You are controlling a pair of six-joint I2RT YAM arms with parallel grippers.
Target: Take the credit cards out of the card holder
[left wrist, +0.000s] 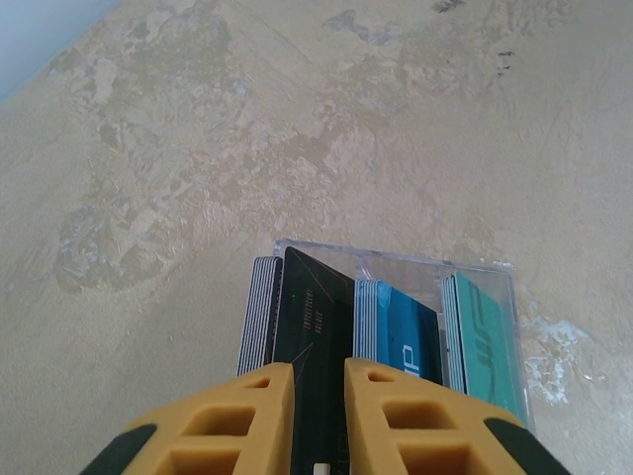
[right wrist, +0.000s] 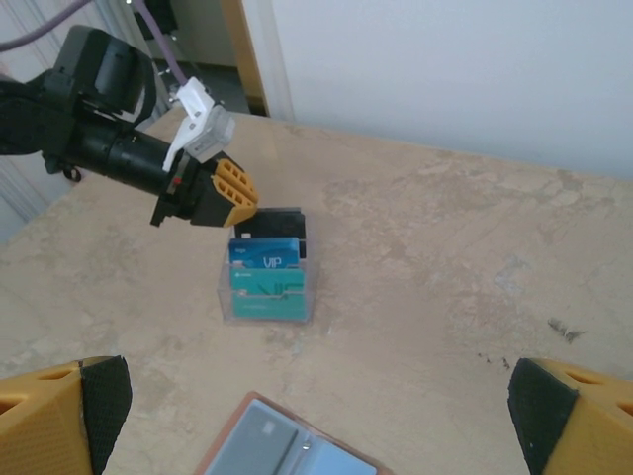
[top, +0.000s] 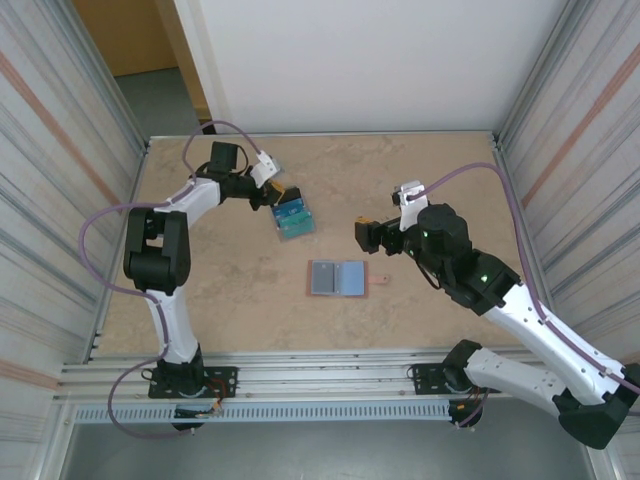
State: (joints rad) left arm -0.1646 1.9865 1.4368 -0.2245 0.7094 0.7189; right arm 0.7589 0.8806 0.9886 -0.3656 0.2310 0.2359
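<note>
Mottled beige, stone-patterned tabletop (top: 430, 170). At its near middle, the flat salmon-pink bifold card holder (top: 338, 279) shows blue-grey lining and a little pink tab (top: 381, 279). Far left, a clear plastic tray (left wrist: 396, 259) holds thin black cards (left wrist: 316, 317), blue plastic cards (left wrist: 410, 341) with white lettering, and teal-green plastic cards (left wrist: 485, 346).

The blue plastic card (right wrist: 265, 259) standing in the clear plastic box (right wrist: 226, 305) reads "VIP" in white letters. In the left wrist view only a cut-off part of that lettering shows. The large outlined letters on the teal-green plastic card (left wrist: 485, 346) and the fine print on the black plastic card (left wrist: 316, 332) cannot be read.
</note>
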